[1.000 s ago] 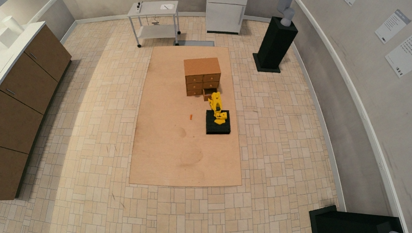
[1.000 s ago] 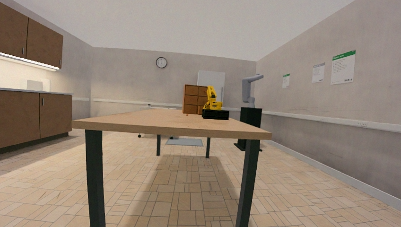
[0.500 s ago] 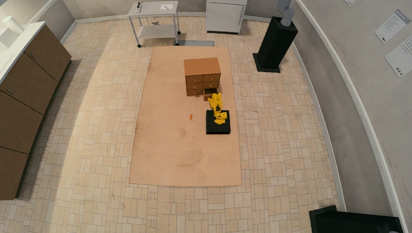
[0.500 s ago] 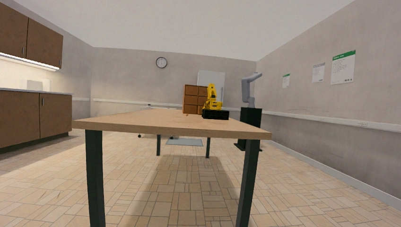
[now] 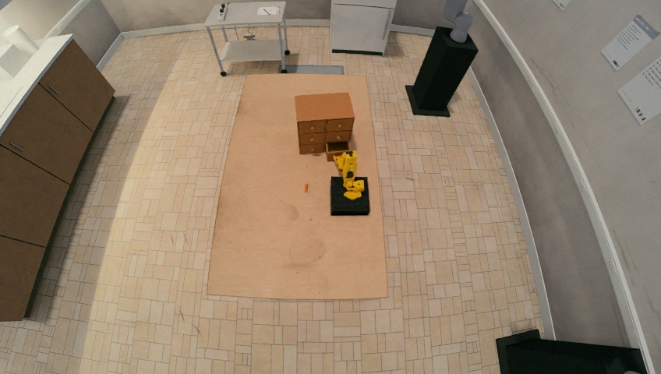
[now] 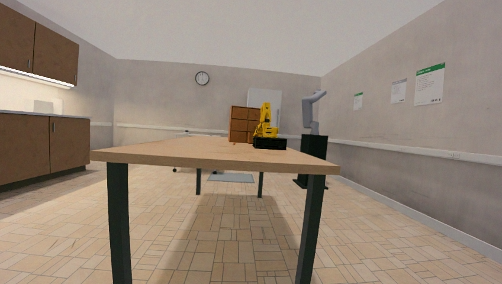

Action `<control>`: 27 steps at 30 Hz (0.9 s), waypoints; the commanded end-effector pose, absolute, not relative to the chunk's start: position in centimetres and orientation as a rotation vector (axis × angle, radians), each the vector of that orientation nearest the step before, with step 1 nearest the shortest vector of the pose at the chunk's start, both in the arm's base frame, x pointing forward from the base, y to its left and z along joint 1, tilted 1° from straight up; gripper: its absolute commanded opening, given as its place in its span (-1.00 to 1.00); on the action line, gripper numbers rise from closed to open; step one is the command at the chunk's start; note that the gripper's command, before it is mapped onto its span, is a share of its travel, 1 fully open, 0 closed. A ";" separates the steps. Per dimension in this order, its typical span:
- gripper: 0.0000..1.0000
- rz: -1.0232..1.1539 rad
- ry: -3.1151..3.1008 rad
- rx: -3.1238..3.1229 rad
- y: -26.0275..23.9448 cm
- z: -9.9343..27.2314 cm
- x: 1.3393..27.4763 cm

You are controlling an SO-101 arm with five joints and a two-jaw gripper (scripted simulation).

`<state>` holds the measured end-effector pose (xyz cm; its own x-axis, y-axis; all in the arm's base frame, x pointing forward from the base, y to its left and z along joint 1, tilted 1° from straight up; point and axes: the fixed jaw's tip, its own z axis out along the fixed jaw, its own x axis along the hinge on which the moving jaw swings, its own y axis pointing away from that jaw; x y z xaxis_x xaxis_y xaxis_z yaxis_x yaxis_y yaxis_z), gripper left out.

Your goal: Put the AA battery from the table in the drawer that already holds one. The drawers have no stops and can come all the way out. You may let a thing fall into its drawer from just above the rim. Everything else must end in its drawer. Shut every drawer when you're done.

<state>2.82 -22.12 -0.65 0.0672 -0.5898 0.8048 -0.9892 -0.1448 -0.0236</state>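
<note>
A small orange AA battery (image 5: pixel 305 187) lies on the table, left of my black base (image 5: pixel 349 196); it is a tiny speck in the side view (image 6: pixel 234 143). The brown drawer cabinet (image 5: pixel 324 118) stands behind it, with two columns of three drawers. Its bottom right drawer (image 5: pixel 337 149) is pulled out a little; I cannot make out what is inside. My yellow gripper (image 5: pixel 344 157) is at the front of that drawer, fingers narrow with nothing seen between them. In the side view my arm (image 6: pixel 264 119) hides the fingers.
The other drawers look shut. Beyond the table stand a white cart (image 5: pixel 248 32), a white cabinet (image 5: pixel 362 22) and a black pedestal with a grey arm (image 5: pixel 440 69). Brown counters (image 5: pixel 37 139) line the left wall.
</note>
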 end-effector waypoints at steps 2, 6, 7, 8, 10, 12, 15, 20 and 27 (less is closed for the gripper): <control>-0.57 0.937 -1.579 1.798 -22.8 0.1 3.1; -0.57 0.922 -1.591 1.811 -22.8 0.4 3.1; -0.57 0.917 -1.595 1.816 -22.8 0.4 3.1; -0.57 0.912 -1.599 1.821 -22.8 0.5 3.1; -0.57 0.902 -1.607 1.830 -22.7 0.7 3.1; -0.57 0.892 -1.614 1.839 -22.7 0.9 3.1; -0.57 0.876 -1.626 1.852 -22.6 1.2 3.1; -0.57 0.860 -1.637 1.866 -22.4 1.5 3.1; -0.57 0.823 -1.664 1.897 -22.0 2.3 3.1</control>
<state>2.85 -21.89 1.55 0.0846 -0.6910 0.7179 -0.9893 -0.1439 -0.0219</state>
